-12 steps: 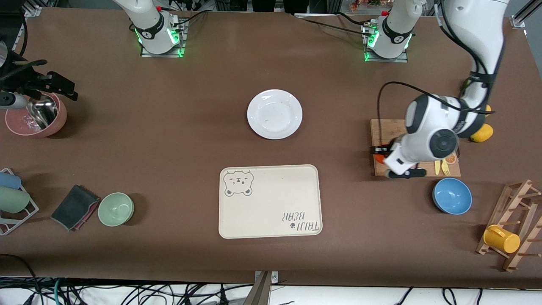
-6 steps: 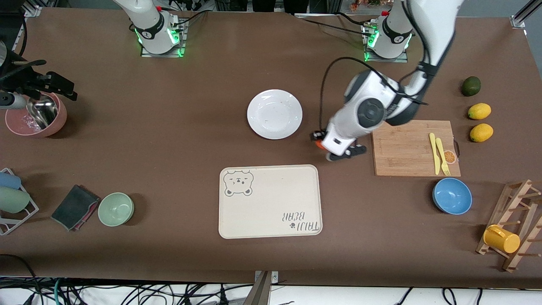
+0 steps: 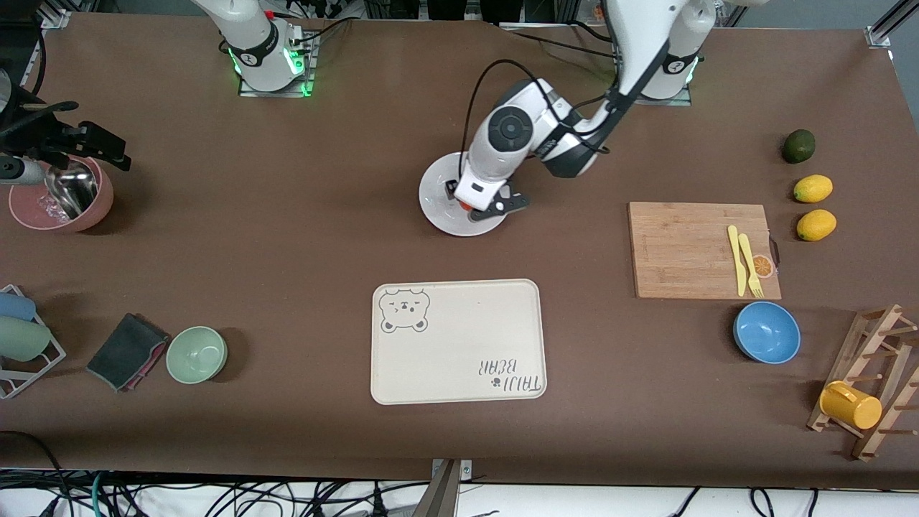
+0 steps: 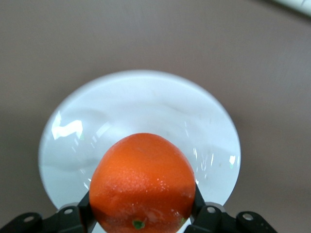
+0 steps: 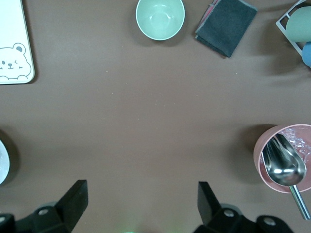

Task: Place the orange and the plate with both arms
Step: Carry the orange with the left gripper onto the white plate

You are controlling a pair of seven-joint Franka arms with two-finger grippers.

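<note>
The orange (image 4: 142, 182) is bright, round and dimpled, and my left gripper (image 4: 142, 209) is shut on it, one black finger (image 4: 83, 214) on each side. It hangs just over the white plate (image 4: 136, 109), above roughly the plate's middle. In the front view the left gripper (image 3: 474, 203) covers much of the plate (image 3: 438, 192), and only a sliver of orange (image 3: 465, 207) shows. My right gripper (image 5: 142, 200) waits open and high over bare table at the right arm's end, with nothing between its fingers.
A cream bear tray (image 3: 459, 341) lies nearer the front camera than the plate. Toward the left arm's end are a cutting board (image 3: 682, 248) with yellow cutlery, a blue bowl (image 3: 766, 332) and lemons (image 3: 813, 189). A green bowl (image 3: 197, 354) and a pink bowl (image 3: 61, 197) stand at the right arm's end.
My left arm has carried the orange from the cutting board across the table to over the plate. The right arm has not moved.
</note>
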